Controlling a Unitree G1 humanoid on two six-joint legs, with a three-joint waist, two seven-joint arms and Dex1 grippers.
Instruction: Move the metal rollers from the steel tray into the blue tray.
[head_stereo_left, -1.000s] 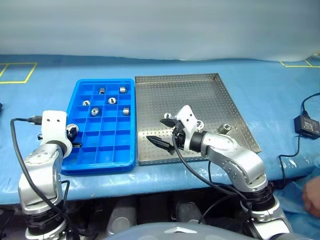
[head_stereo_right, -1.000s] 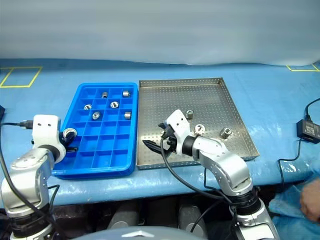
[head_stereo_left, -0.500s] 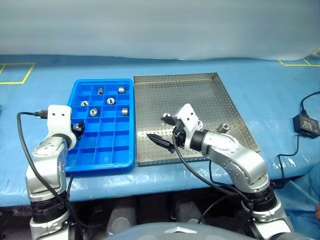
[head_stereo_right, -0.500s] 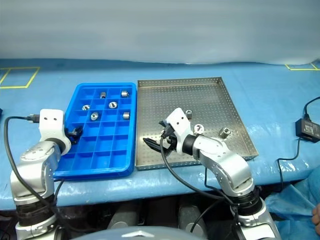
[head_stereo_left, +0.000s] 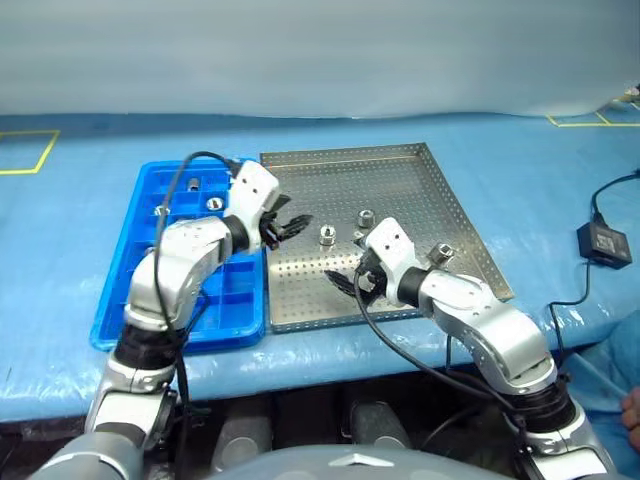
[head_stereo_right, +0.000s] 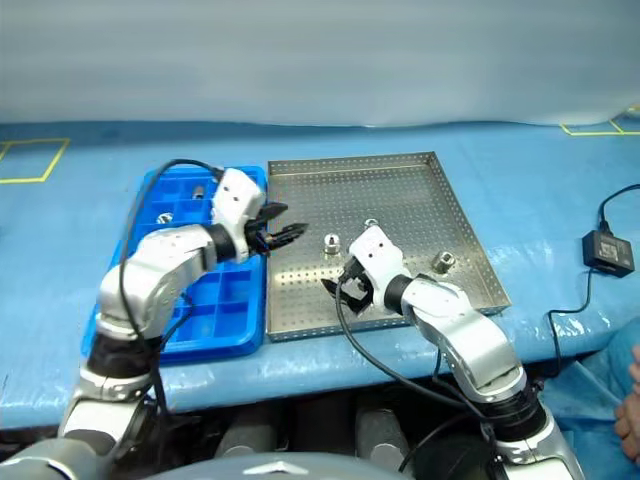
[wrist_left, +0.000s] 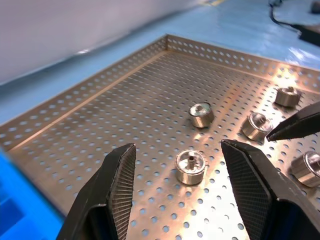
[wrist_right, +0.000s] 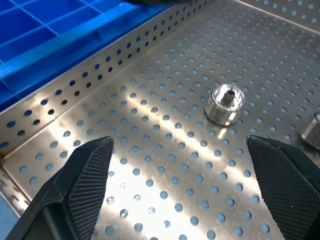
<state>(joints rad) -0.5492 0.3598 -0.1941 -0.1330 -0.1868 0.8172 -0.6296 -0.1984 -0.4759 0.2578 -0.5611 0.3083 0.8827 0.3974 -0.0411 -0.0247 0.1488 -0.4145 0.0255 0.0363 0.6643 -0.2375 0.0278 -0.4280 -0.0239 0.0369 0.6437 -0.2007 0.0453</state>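
Fetching the next piece. Reaching with the left hand (head_stereo_left: 290, 222), spread and empty, over the 9 o'clock rim of the large perforated steel tray (head_stereo_left: 340, 152) toward the nearest of the small shiny metal rollers (wrist_left: 190, 166). Hovering with the right hand (head_stereo_left: 345, 278), fingers wide apart and gripping nothing, low over the tray floor near 6 o'clock.

Next, probably: lower around that roller, centre it, pinch gently to avoid rolling it off, then lift and carry to the bright blue compartmented plastic tray (head_stereo_left: 110, 310), touching the steel tray at 9 o'clock on the blue-covered bench (head_stereo_left: 500, 170).

Counting five rollers in the steel tray; at least three in the blue tray's 12 o'clock compartments, perhaps more hidden under the left arm.
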